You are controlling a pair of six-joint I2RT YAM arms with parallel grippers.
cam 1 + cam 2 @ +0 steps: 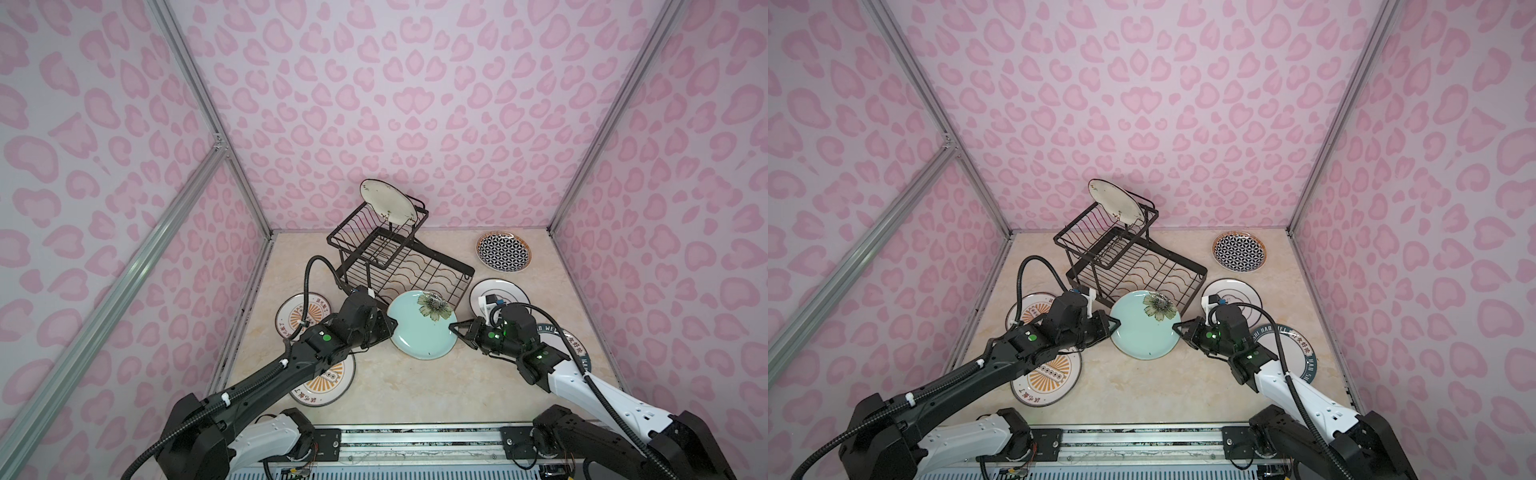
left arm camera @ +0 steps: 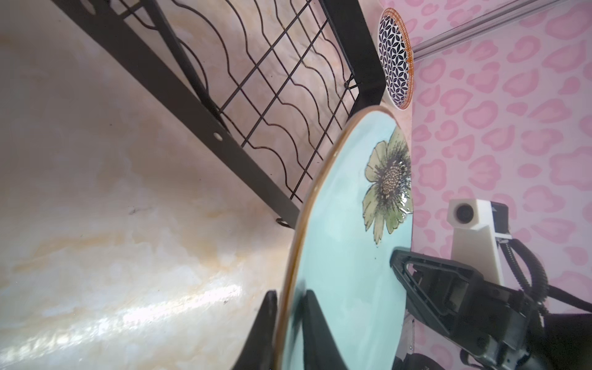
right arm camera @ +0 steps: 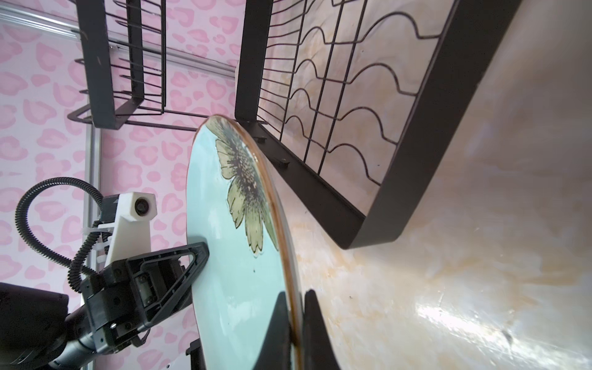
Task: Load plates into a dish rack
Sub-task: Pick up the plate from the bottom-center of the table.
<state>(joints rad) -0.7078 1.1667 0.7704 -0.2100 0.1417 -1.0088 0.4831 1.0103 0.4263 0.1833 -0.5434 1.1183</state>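
Observation:
A pale teal flowered plate (image 1: 419, 332) (image 1: 1142, 332) hangs between both grippers just in front of the black wire dish rack (image 1: 440, 272) (image 1: 1173, 270). Its far rim reaches the lower tray's front bar (image 2: 243, 160) (image 3: 323, 195). My left gripper (image 1: 390, 326) (image 2: 290, 293) is shut on the plate's left rim (image 2: 339, 256). My right gripper (image 1: 454, 328) (image 3: 296, 293) is shut on the right rim (image 3: 234, 256). A cream plate (image 1: 388, 201) stands upright in the raised upper basket.
Flat on the marble tabletop (image 1: 415, 386) lie a black-white geometric plate (image 1: 503, 251) at back right, a white plate (image 1: 511, 293), and a teal-lettered plate (image 1: 579, 351) under the right arm. Two orange sunburst plates (image 1: 291, 313) (image 1: 328, 386) lie under the left arm. Pink walls enclose the space.

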